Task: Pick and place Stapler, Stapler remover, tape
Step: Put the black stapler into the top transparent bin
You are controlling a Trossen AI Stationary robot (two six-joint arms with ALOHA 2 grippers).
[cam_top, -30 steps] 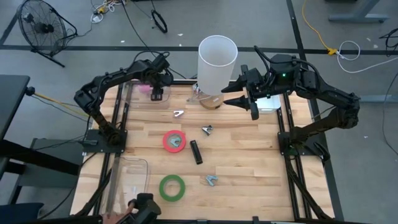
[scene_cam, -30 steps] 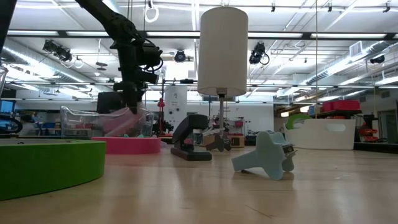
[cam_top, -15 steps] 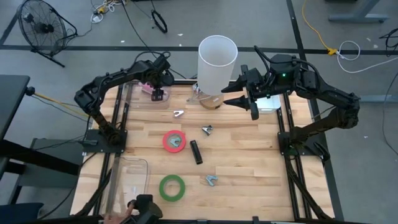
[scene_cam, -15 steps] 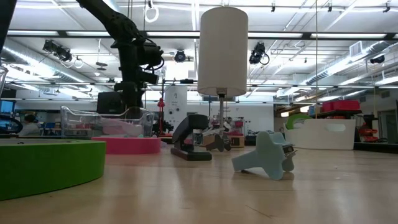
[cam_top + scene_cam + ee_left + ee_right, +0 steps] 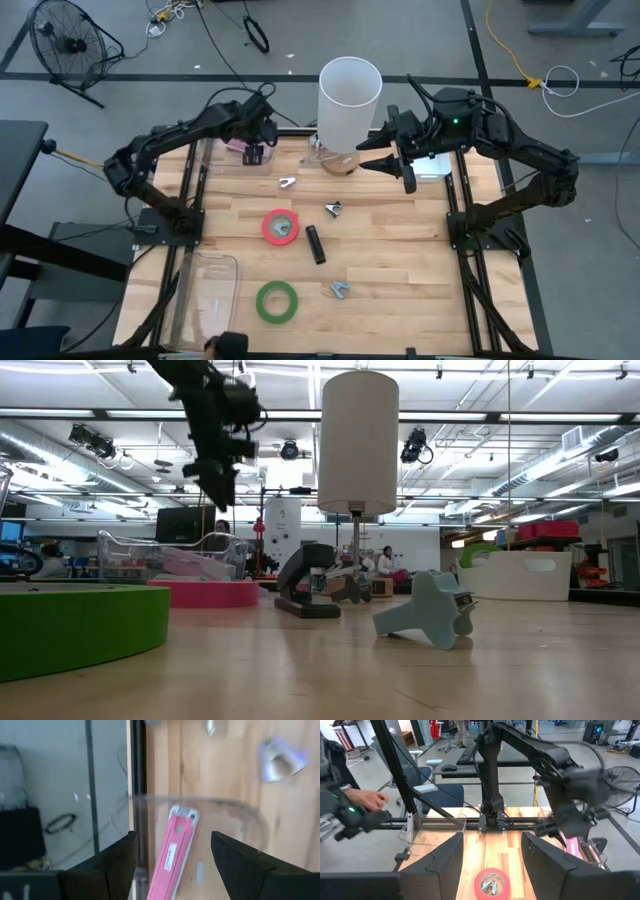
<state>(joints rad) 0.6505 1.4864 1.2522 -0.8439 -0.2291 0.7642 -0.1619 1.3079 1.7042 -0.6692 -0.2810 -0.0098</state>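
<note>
My left gripper (image 5: 253,152) hangs open and empty above the clear bin (image 5: 213,158) at the table's far left; it also shows in the low view (image 5: 215,485). A pink stapler (image 5: 175,852) lies flat on the bin's floor, below and between the open fingers. My right gripper (image 5: 365,157) waits open at the far right, beside the white cylinder (image 5: 350,98). A red tape ring (image 5: 280,227), a green tape ring (image 5: 277,301) and a black stapler (image 5: 316,244) lie flat on the table. Four staple removers (image 5: 287,183), (image 5: 333,208), (image 5: 341,290) lie among them. A second green ring does not show.
A second clear bin (image 5: 207,288) stands at the near left. The tall white cylinder stands at the far middle, with a tan object (image 5: 340,163) at its foot. A white box (image 5: 432,165) sits under the right arm. A person's hand (image 5: 367,797) shows beyond the table.
My left gripper has risen straight up out of the far-left clear bin. The pink stapler, which was tilted up at the gripper a second ago, now lies flat in the bin. My right gripper has kept still.
</note>
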